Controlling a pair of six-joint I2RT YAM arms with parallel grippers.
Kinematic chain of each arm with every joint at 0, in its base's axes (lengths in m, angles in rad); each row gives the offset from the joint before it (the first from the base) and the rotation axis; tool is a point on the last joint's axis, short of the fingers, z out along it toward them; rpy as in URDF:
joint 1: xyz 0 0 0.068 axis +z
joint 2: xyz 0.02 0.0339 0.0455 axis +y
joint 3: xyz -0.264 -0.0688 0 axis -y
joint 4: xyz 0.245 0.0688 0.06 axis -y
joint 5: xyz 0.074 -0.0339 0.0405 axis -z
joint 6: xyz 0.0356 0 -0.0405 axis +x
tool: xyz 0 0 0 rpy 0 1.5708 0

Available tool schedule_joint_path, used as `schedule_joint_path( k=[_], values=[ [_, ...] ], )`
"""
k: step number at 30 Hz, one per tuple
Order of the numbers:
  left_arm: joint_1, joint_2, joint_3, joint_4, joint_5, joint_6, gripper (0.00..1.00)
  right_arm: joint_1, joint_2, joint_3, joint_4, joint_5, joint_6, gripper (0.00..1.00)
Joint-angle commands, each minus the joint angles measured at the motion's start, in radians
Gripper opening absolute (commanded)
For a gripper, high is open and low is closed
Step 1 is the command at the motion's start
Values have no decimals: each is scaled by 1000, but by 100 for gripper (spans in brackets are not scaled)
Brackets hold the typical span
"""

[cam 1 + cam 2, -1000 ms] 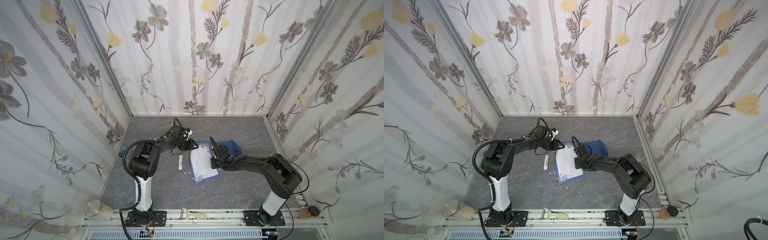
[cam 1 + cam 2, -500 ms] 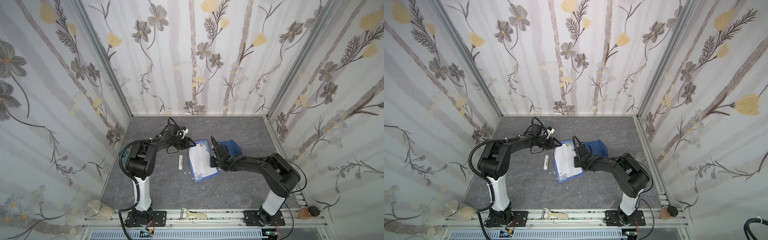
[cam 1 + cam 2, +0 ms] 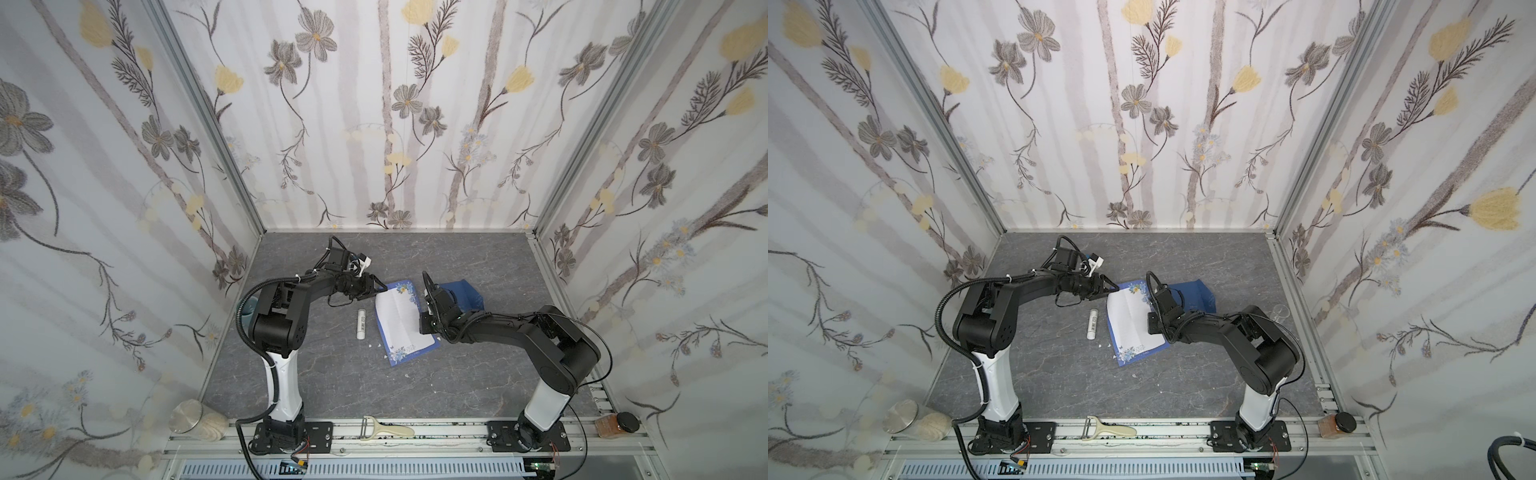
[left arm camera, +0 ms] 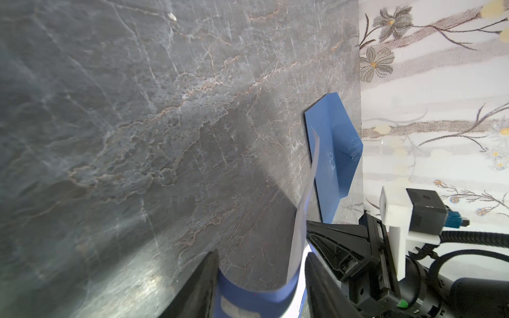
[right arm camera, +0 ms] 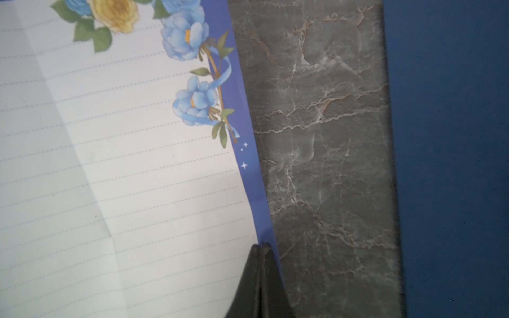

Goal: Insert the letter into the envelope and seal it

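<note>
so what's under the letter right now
Only grey table shows under the lifted corner of the letter at the left hand. The envelope lies beside it, not under. Beneath the flat part is hidden.

The blue envelope (image 4: 333,154) lay flat on the grey marbled tabletop (image 4: 137,110), its pointed flap folded out. The floral wall (image 4: 440,82) rose just behind the envelope. Beside the envelope the letter (image 4: 298,242) curled upward, its blue-bordered end bowed between the parted fingers of the left gripper (image 4: 260,254). The right gripper (image 4: 308,223), nearer the envelope, touched the letter's raised edge.
</note>
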Motion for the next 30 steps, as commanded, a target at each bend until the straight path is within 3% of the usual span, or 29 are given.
schedule_joint_path(
  k=[1, 30],
  values=[
    [5, 11, 9, 2, 38, 0, 52, -2, 22, -11, -159, -20, 16, 0],
    [21, 20, 37, 7, 170, -30, 50, -4, 31, -16, -153, -29, 26, 0]
  ],
)
